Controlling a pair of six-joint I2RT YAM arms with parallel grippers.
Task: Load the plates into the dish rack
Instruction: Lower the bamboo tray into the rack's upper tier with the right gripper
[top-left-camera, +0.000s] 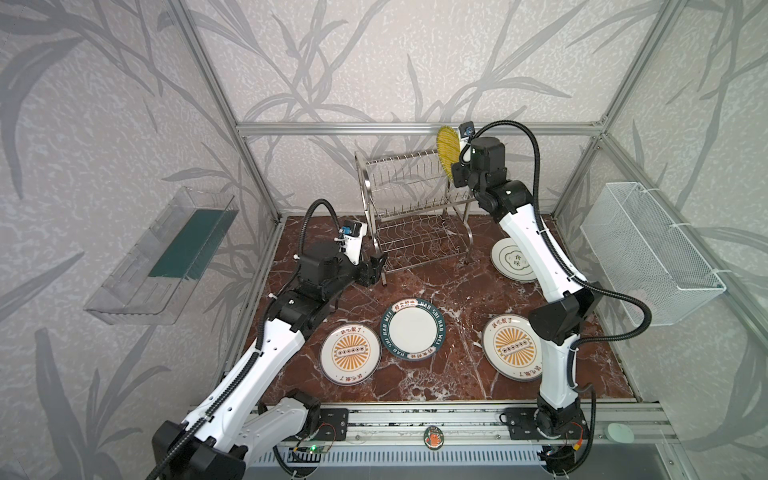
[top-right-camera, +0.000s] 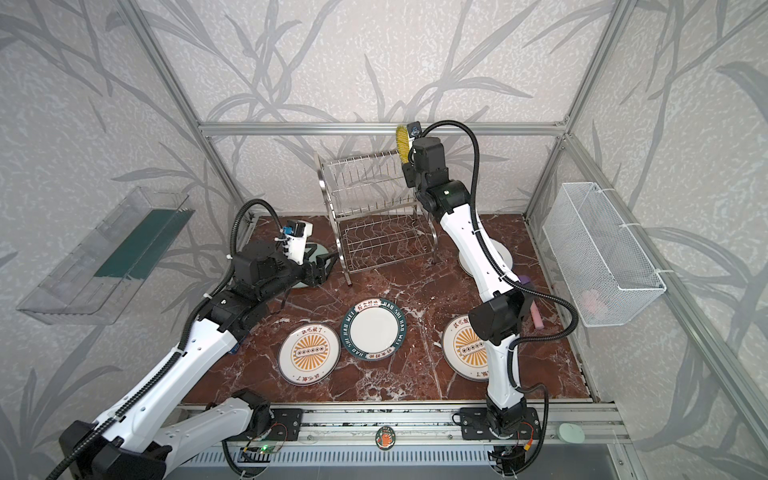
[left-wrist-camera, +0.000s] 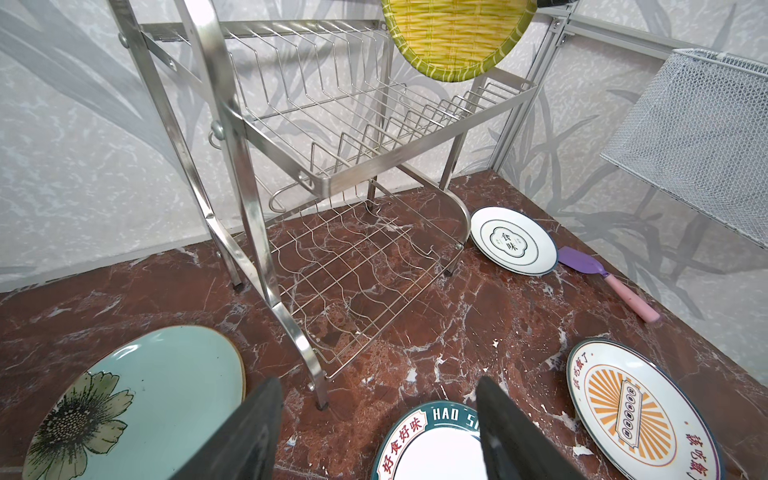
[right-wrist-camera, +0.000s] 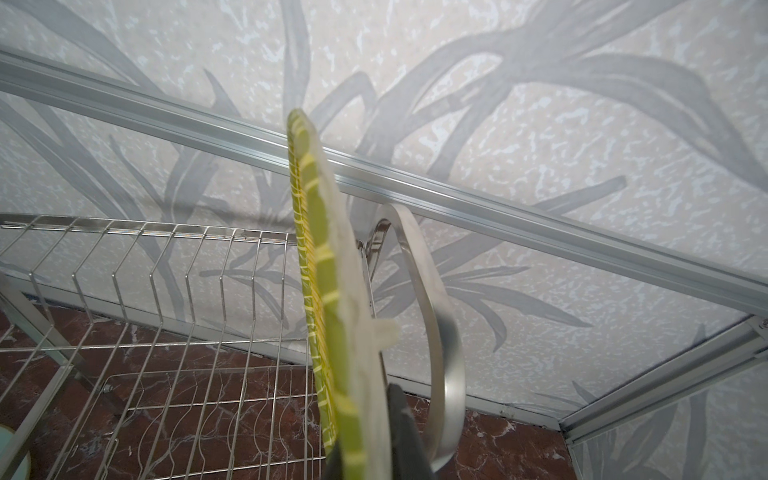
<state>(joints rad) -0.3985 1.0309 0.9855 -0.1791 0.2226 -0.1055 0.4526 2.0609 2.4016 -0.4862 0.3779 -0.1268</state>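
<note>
top views, from the left: celadon plate (top-right-camera: 319, 250) flat on the table (top-left-camera: 440, 374), below left gripper (top-left-camera: 374, 270), spread wide, empty, well above the table by the rack's left end. further right, sunburst plate (top-left-camera: 350, 353) and green-rimmed plate (top-left-camera: 412, 328), flat, rim to rim near the front. behind them the rack, top tier bare. over its right end, yellow plate (top-left-camera: 448, 151), on edge, pinched at the rim by right gripper (top-left-camera: 456, 172), pressed together on it. from the left wrist, face turned along the rack's length, so roughly parallel to the prongs; lower edge above the end slots, not seated, touching or not hard to tell. probably a short drop straight down from here, right gripper far nearer than left. far right: motif plate (top-left-camera: 513, 259) and second sunburst plate (top-left-camera: 511, 347), flat, partly hidden.
</note>
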